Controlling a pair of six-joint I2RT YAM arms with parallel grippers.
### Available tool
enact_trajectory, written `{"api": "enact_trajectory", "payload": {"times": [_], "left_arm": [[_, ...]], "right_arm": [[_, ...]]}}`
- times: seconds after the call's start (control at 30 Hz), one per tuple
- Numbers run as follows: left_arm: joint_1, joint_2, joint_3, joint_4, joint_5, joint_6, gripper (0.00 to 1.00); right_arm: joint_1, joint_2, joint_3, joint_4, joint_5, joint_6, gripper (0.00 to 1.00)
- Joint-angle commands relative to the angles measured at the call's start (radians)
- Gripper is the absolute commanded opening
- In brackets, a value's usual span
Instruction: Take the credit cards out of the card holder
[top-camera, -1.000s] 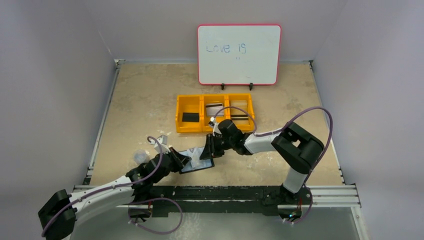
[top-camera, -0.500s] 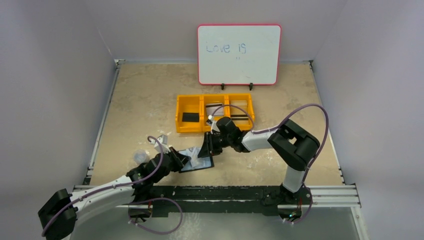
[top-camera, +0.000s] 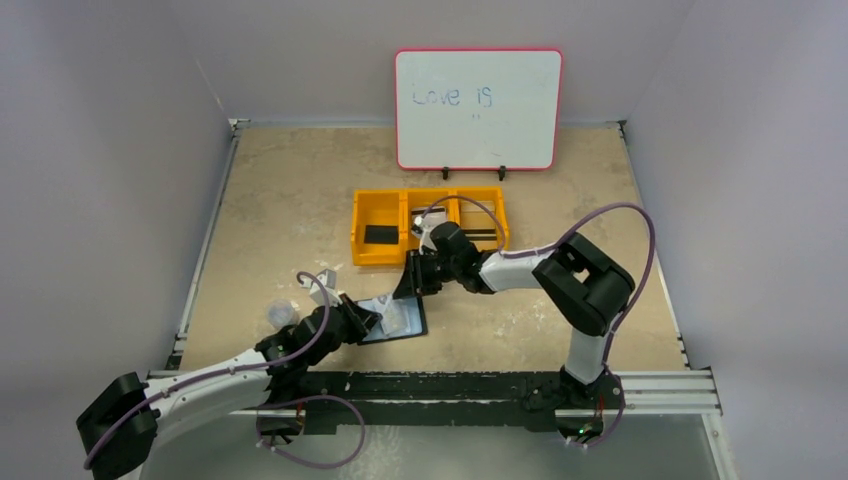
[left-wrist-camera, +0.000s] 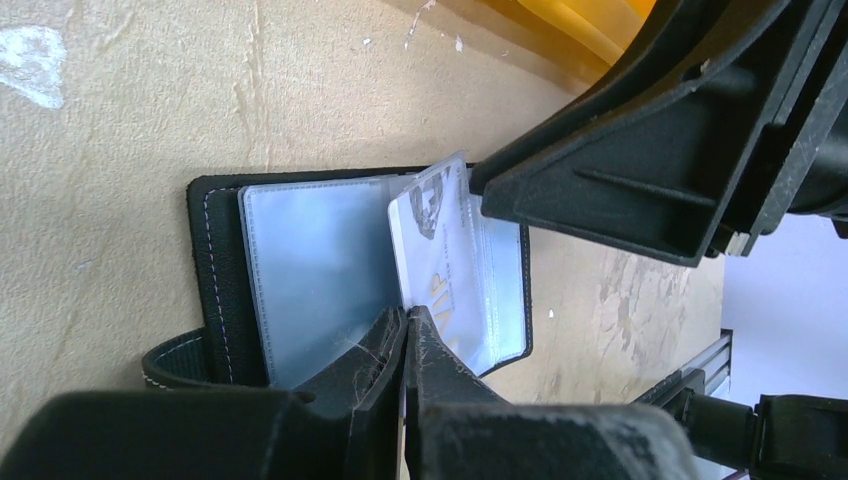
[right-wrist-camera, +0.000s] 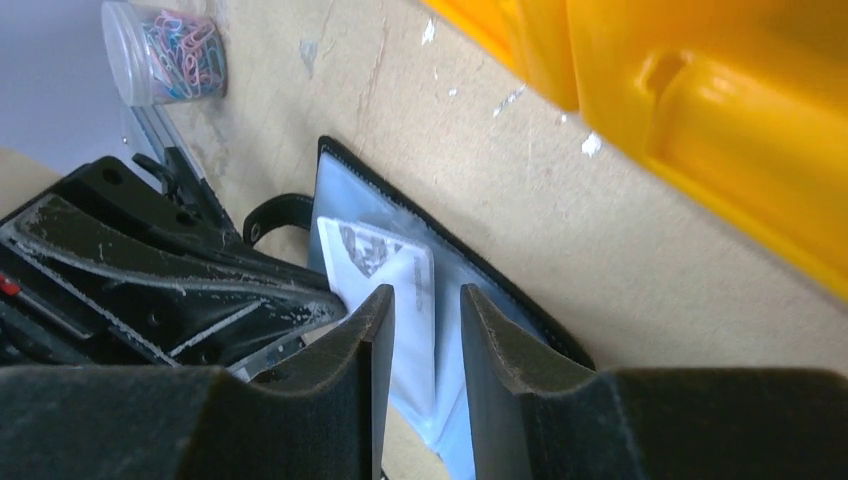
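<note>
- The card holder (top-camera: 398, 322) lies open and flat on the tan table (top-camera: 290, 200). In the overhead view it sits low and centre in the frame, below the yellow tray (top-camera: 356, 225).
- It's black with pale stitching along the rim, the clear greyish pockets face up, and its strap (left-wrist-camera: 175, 365) loops out at the lower left of the left wrist view.
- One credit card (left-wrist-camera: 440, 260) stands partly out of a pocket near the fold. It is whitish, with a grey printed figure at its free end and gold lettering lower down.
- The left gripper (left-wrist-camera: 405, 325) has its fingers pressed together, the tips down on the clear pocket beside that card. I can't tell whether they pinch the plastic.
- The right gripper (right-wrist-camera: 428, 310) has its jaws a narrow gap apart, just over the card's free end, with nothing clamped between them. The card shows through the gap, and I can't tell if a finger touches it.
- A little jar of coloured paper clips (right-wrist-camera: 165, 50) sits at the upper left of the right wrist view.
</note>
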Motion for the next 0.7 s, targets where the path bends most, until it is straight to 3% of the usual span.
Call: {"api": "enact_trajectory", "payload": {"times": [0.0, 0.17, 0.67], "left_arm": [[-0.001, 0.011, -0.032, 0.037, -0.006, 0.036, 0.00], [-0.001, 0.005, -0.034, 0.037, -0.009, 0.036, 0.00], [0.000, -0.007, -0.028, 0.018, -0.020, 0.032, 0.00]], "right_arm": [[-0.006, 0.044, 0.052, -0.011, -0.012, -0.069, 0.34], [-0.007, 0.066, 0.071, 0.018, -0.078, -0.085, 0.33], [-0.013, 0.043, -0.012, 0.158, -0.176, -0.014, 0.13]]}}
